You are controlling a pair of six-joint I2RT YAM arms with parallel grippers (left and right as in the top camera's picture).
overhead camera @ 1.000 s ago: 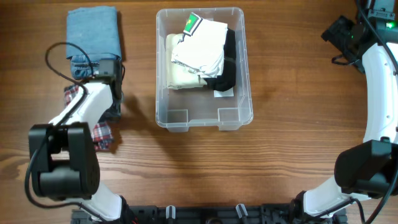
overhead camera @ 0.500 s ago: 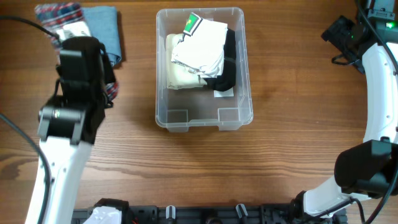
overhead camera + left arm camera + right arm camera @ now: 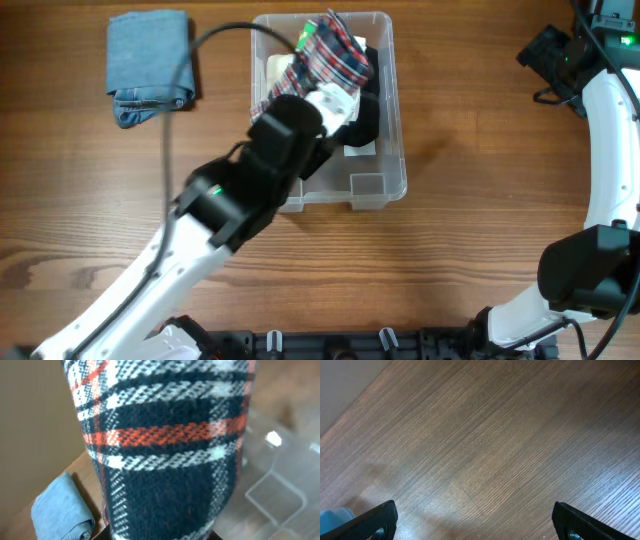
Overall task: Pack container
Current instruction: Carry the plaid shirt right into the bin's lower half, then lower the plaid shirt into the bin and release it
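Plaid cloth point(image 3: 338, 58) over container point(image 3: 386, 190), black garment point(image 3: 366, 112) inside, folded denim point(image 3: 150, 58) well apart

Overhead: bright, even, diffuse light. Only a faint soft shadow on the table point(image 3: 440, 250), just right of the container point(image 3: 370, 188). My left arm point(image 3: 230, 200) sits close under the lens, so it looks oversized and slightly soft.

Left wrist cam: plaid cloth point(image 3: 165, 460) fills the middle of the frame. Weave is sharp mid-frame and softer toward the bottom. Container behind it is out of focus, with a small glare spot on the plastic.

Right wrist cam: wood grain crisp, warm light. My right fingertips point(image 3: 375, 520) are dark in the bottom corners. Top-left corner is dull.
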